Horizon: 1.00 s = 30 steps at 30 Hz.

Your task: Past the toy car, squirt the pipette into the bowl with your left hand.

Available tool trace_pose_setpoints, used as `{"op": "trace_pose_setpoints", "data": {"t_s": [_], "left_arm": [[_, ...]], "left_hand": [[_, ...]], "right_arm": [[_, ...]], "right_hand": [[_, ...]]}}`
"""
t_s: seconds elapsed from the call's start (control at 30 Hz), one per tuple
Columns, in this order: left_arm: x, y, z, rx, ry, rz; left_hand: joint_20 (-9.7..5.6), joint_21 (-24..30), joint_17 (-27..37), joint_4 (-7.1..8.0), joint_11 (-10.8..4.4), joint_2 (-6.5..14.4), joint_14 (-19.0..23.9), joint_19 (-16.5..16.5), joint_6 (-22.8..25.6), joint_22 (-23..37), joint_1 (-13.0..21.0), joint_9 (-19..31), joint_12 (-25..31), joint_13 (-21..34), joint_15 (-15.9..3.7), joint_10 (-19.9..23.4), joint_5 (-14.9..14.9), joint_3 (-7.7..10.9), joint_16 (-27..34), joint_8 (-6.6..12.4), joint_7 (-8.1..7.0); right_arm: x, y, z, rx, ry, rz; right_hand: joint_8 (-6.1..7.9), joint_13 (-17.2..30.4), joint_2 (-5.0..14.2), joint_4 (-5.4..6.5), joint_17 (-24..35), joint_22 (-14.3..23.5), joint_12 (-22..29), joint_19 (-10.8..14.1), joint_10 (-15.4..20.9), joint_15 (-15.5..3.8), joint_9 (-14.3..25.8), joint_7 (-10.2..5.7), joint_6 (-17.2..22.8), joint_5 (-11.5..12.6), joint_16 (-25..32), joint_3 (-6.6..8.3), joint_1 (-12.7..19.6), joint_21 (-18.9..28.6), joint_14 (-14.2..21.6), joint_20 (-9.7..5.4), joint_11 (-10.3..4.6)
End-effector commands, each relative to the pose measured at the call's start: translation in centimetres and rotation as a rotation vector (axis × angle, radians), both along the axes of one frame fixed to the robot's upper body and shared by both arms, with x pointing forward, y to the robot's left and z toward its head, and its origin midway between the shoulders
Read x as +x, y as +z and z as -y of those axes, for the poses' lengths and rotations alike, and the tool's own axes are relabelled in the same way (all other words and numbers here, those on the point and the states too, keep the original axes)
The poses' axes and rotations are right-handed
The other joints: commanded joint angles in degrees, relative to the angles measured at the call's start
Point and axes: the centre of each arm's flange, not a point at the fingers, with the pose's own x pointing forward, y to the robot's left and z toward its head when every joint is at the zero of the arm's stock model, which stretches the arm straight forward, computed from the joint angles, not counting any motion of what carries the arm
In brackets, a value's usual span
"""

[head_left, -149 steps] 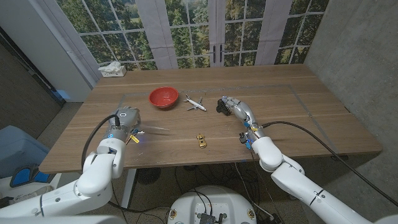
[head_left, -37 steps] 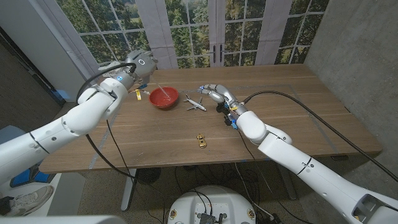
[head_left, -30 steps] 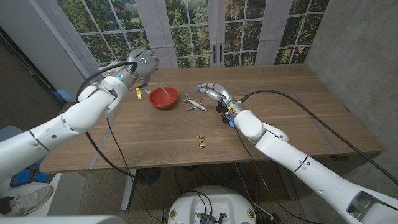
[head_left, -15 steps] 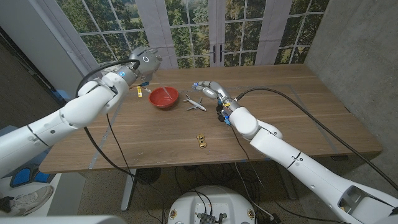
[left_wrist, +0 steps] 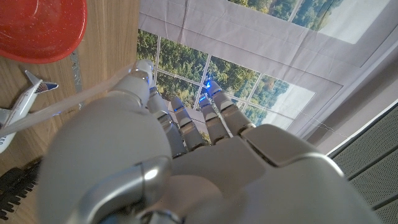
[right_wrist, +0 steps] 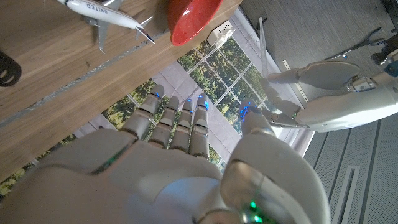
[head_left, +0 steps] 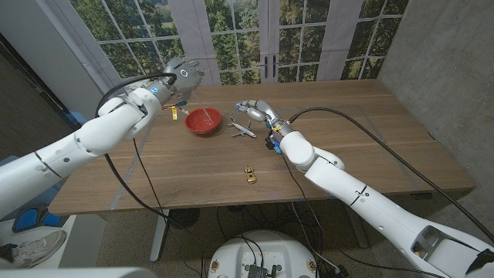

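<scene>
Head looks down; wrists, seemingly inverted, share bowl (head_left: 204,121).

Red bowl (head_left: 204,121) upright, clear pipette (left_wrist: 68,102) raised, small yellow toy car (head_left: 250,174) nearer

An office-like test room is suggested: a long wooden surface (head_left: 332,147) is set before a cloth backdrop printed with tall paned windows (head_left: 231,38) at 12 o'clock, with grey concrete wall (head_left: 440,69) at 3 o'clock.
</scene>
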Motion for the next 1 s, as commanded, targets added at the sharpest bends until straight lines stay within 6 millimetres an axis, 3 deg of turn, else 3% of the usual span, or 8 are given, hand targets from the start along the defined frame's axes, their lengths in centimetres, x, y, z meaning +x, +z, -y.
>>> {"op": "trace_pose_setpoints", "data": {"t_s": [0.03,0.5,0.73,1.0], "left_arm": [[0.0,0.0,0.2,0.018,-0.008,0.004],[0.3,0.1,0.6,0.047,-0.009,0.013],[0.5,-0.1,0.8,0.067,-0.007,0.021],[0.8,0.1,1.0,0.086,-0.007,0.028]], "left_hand": [[-0.23,0.29,0.1,0.0,-0.11,0.16,0.56,0.08,-0.02,0.16,0.58,0.3,-0.11,0.07,-9.17,0.61,0.34,-0.39,-0.08,0.56,-0.34],[-0.3,0.26,0.1,-0.01,-0.12,0.23,0.56,0.08,0.09,0.16,0.68,0.31,-0.14,0.07,-9.2,0.67,0.35,-0.63,-0.09,0.64,-0.57],[-0.32,0.23,0.11,-0.01,-0.13,0.27,0.55,0.05,0.18,0.17,0.73,0.32,-0.18,0.07,-9.2,0.66,0.35,-0.79,-0.1,0.71,-0.66],[-0.45,0.2,0.11,-0.02,-0.13,0.28,0.52,0.01,0.36,0.17,0.79,0.32,-0.19,0.08,-9.24,0.69,0.34,-0.94,-0.11,0.8,-0.72]], "right_arm": [[0.1,0.1,-1.4,0.008,0.0,0.005],[0.2,0.0,-2.9,0.046,0.002,0.006],[0.2,0.1,-3.8,0.068,-0.02,0.018],[0.3,0.4,-4.6,0.102,-0.016,0.013]], "right_hand": [[0.67,0.3,-0.18,-0.13,0.38,0.34,0.63,1.25,1.09,-1.31,0.34,0.0,1.62,-0.11,0.84,-0.36,0.49,0.45,1.43,-0.02,-0.11],[1.92,1.46,-0.77,-0.49,1.95,0.49,2.31,3.78,4.95,-2.55,0.62,0.06,5.44,-0.39,4.0,-1.08,2.26,1.37,6.62,-0.22,-0.48],[2.91,2.29,-1.89,-1.44,3.01,0.57,3.04,5.89,6.62,-3.22,0.73,-0.39,7.63,-0.59,5.45,-0.85,5.99,2.17,8.24,-0.32,-1.06],[3.86,3.27,-2.61,-0.93,4.13,0.65,3.96,6.23,8.48,-3.27,0.9,-0.37,9.55,-0.91,6.76,-1.25,8.01,2.32,9.37,-0.35,-1.28]]}}
